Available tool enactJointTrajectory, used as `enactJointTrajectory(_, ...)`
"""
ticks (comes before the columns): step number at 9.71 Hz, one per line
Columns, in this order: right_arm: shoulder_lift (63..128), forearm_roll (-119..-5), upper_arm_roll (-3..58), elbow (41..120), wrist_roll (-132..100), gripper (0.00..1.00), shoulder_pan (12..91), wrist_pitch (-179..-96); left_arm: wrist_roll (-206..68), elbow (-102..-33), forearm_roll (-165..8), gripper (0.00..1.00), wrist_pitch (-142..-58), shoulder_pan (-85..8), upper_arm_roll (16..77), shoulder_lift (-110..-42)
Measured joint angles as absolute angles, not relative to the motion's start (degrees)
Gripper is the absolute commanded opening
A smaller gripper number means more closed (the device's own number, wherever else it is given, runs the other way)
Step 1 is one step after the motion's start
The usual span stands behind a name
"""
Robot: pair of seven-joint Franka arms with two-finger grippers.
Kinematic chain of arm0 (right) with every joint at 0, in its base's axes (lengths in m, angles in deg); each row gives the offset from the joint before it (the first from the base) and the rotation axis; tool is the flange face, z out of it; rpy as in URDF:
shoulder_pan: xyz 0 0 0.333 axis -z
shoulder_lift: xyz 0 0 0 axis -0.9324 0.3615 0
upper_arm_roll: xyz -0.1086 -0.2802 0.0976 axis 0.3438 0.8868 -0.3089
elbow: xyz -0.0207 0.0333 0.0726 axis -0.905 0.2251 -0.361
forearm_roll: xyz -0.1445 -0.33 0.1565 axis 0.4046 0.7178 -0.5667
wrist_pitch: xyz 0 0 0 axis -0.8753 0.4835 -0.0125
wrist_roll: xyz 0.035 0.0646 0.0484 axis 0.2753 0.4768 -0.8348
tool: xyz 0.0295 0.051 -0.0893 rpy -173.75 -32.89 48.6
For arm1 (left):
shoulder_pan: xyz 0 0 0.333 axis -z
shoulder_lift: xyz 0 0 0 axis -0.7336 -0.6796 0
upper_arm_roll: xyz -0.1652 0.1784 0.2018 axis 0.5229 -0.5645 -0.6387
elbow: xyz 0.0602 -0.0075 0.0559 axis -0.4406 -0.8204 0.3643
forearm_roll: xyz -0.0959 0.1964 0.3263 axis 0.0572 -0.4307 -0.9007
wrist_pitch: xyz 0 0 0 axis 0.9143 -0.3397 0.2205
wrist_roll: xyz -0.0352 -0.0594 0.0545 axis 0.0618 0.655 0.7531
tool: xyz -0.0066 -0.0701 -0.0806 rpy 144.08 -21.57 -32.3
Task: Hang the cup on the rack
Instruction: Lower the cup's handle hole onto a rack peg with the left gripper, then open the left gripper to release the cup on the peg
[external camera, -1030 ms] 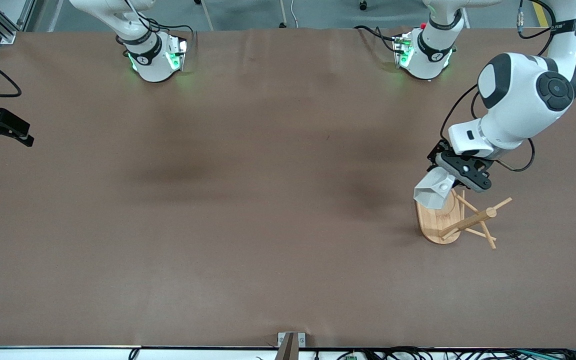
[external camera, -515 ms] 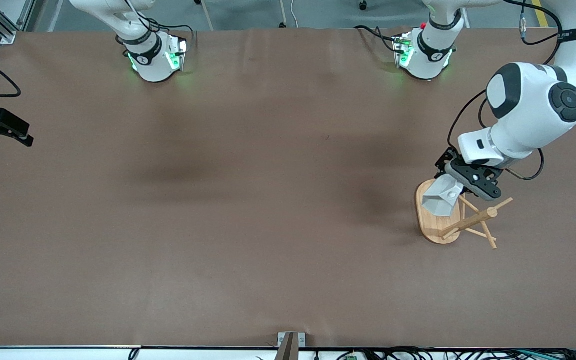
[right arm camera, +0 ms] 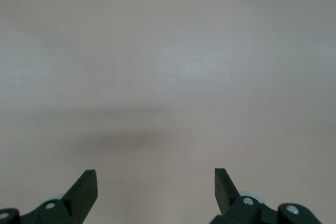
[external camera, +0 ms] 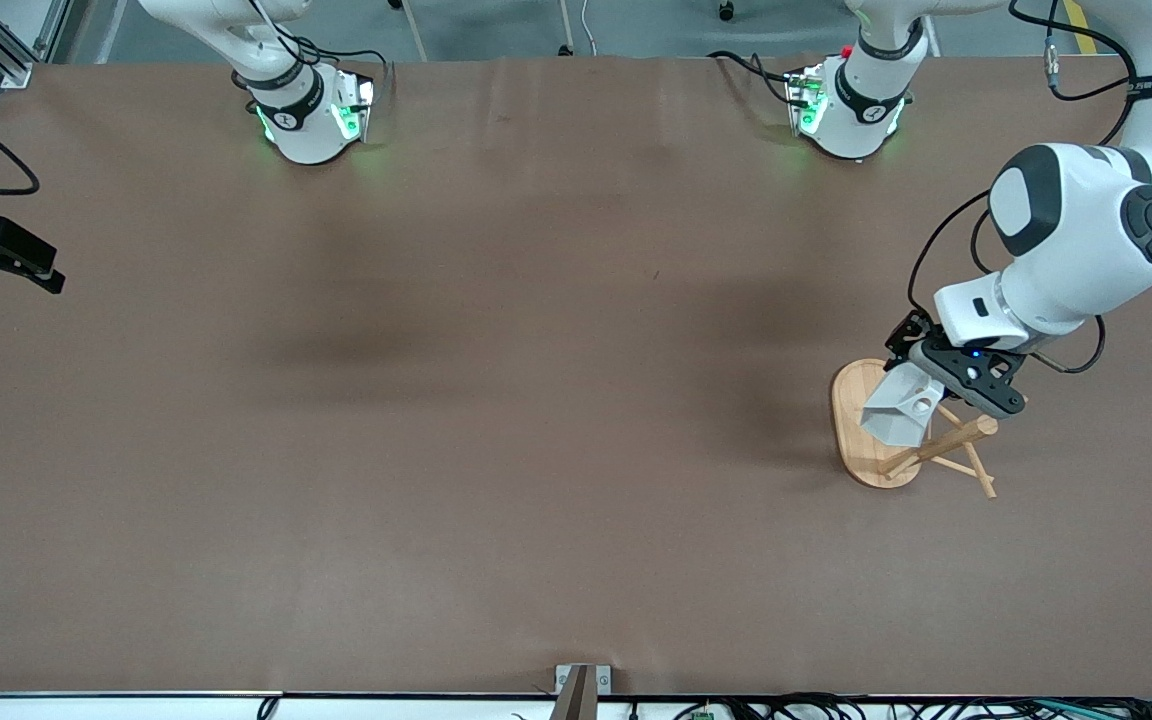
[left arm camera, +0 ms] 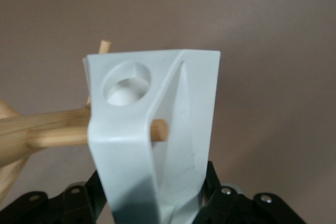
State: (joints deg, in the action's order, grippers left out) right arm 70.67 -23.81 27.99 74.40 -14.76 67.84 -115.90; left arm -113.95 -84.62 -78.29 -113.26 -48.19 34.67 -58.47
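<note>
Left gripper (external camera: pixel 944 388) clamps the cup (external camera: pixel 898 409) over the rack (external camera: pixel 871 460) near the bench's left-arm end; I fear the peg (left arm camera: pixel 73 135) missing the handle hole (left arm camera: pixel 126 85). Right gripper (right arm camera: pixel 156 182) waits, spread wide.

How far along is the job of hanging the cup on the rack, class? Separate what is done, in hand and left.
Done: the left gripper has the cup lifted and carried over the rack.
In hand: the left wrist view shows a peg passing behind the handle part, its tip showing in the hole.
Left: seat it and release. The right gripper waits open at the right arm's end.
</note>
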Motion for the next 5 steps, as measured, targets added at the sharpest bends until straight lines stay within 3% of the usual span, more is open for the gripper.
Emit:
enactJointTrajectory(1,70.67,-23.81,28.05,74.4,-14.75,0.99,67.86,-115.9,-113.95,-84.11,-78.29,0.39,-113.26,-48.19,34.6,-59.1)
enactJointTrajectory(3,70.68,-23.81,28.07,74.39,-14.75,0.99,67.86,-115.9,-113.95,-83.47,-78.29,0.51,-113.26,-48.2,34.03,-59.77)
enactJointTrajectory(4,70.69,-23.81,28.07,74.4,-14.75,0.99,67.86,-115.9,-113.95,-83.41,-78.29,0.86,-113.26,-48.23,33.64,-59.78)
enactJointTrajectory(5,70.69,-23.81,28.08,74.39,-14.74,0.99,67.86,-115.9,-113.95,-83.33,-78.29,1.0,-113.26,-48.24,33.25,-59.78)
